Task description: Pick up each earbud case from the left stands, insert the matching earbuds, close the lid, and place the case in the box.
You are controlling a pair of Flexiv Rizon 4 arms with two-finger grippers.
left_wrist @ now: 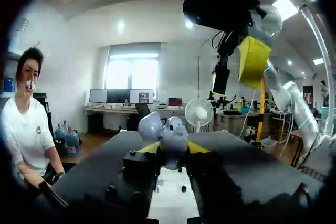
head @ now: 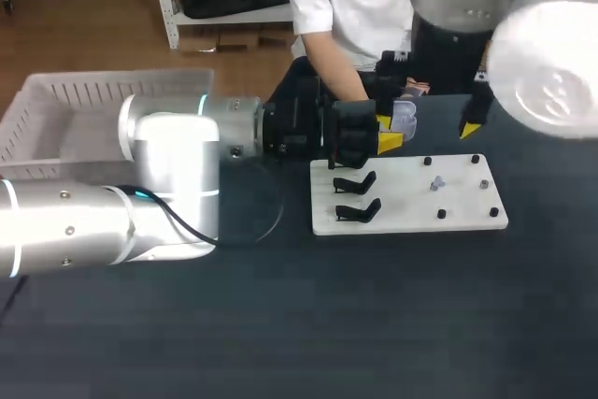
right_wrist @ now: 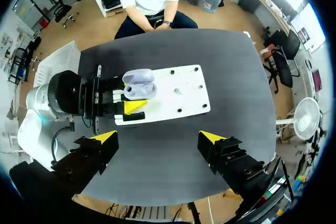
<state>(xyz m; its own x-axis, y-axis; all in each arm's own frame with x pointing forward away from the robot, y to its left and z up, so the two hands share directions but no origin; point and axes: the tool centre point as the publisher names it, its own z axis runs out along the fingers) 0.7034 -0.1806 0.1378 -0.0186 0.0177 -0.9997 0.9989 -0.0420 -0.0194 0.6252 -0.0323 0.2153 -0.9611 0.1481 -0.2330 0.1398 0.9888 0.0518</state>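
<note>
At the far left the box (head: 93, 92) stood on the bench (head: 280, 324), and no case showed in the part of it I could see (my own left arm hid the rest). My left hand (head: 385, 140) was clamped on an earbud case (head: 404, 119), a finger on each side. It held the case, lid open, over the left end of the white board (head: 402, 217). Just beside it two black stands (head: 355, 182) were bare; where their cases had gone I could not tell. Further right on the board lay one small pale piece I took for an earbud (head: 436, 182), not yet in the case. My right hand (right_wrist: 158, 139) hung high above the bench, fingers well apart, gripping nothing. I judged this case about halfway: lifted and open, with one earbud to seat, the lid to shut and the trip to the box left.
</note>
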